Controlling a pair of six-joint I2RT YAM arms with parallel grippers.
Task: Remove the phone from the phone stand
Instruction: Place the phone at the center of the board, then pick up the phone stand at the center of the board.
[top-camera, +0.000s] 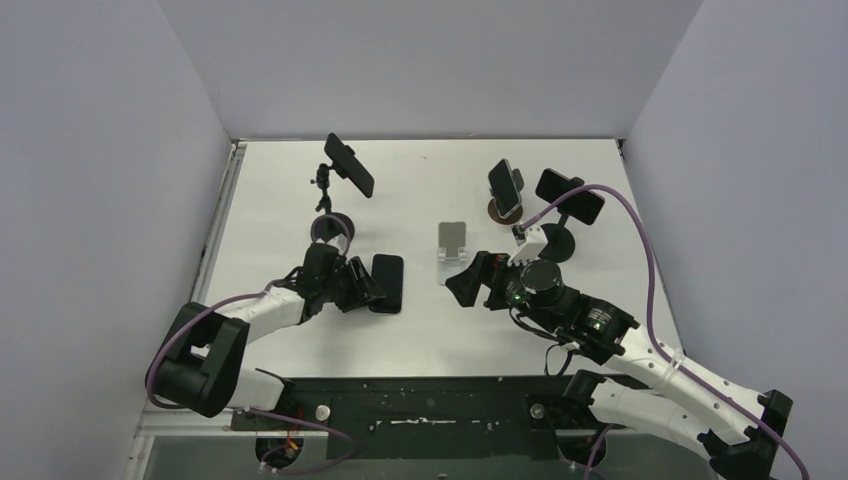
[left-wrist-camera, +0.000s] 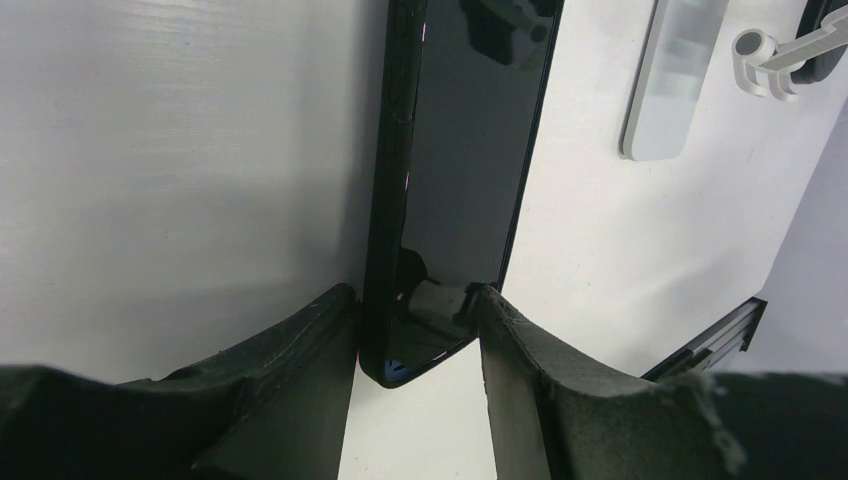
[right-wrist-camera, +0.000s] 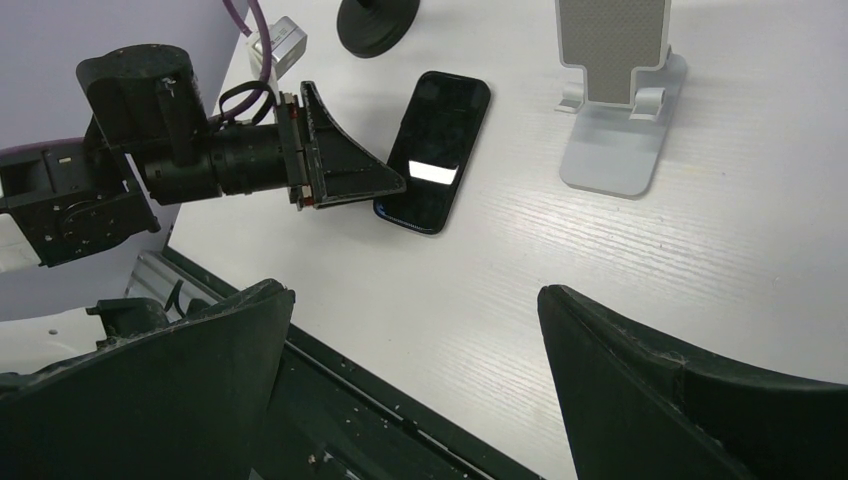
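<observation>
Left end effector (left-wrist-camera: 415, 305) is part open at the lower end of the black phone (left-wrist-camera: 460, 150), flat on the tabletop (left-wrist-camera: 200, 150); right end effector (right-wrist-camera: 415, 295), spread wide, hovers below the phone stand (right-wrist-camera: 620, 150).

Back left on the white table (top-camera: 270, 210), a black phone (top-camera: 349, 165) tilts on a small tripod (top-camera: 322, 184), with a round black base (top-camera: 333, 228) just in front. Back right, a second phone (top-camera: 505, 186) stands on a brown puck (top-camera: 497, 212), beside a third phone (top-camera: 569, 195) on a black-footed holder (top-camera: 553, 243)
</observation>
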